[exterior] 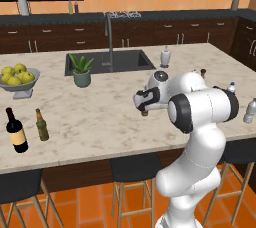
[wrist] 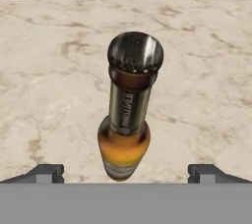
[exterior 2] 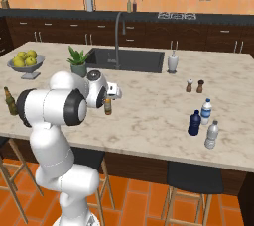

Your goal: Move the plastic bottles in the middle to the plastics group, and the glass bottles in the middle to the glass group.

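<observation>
Near the middle of the marble counter [exterior 2: 149, 116], the brown bottle [wrist: 126, 115] stands upright, cap up, long axis vertical. Above it, the gripper [wrist: 126, 171] is spread wide, holding nothing. Dark kitchen cabinets [exterior: 150, 32] line the orange wall behind.

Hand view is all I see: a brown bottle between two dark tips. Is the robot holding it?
Observer: No. In the right base view, the open gripper hovers over the brown bottle, which stands alone in the middle of the counter.
Operator: Any other bottles around?
Observer: A wine bottle stands at the left end, with a green bottle beside it.
Operator: And to the right?
Observer: A dark blue bottle stands by a water bottle and a pale bottle.
</observation>
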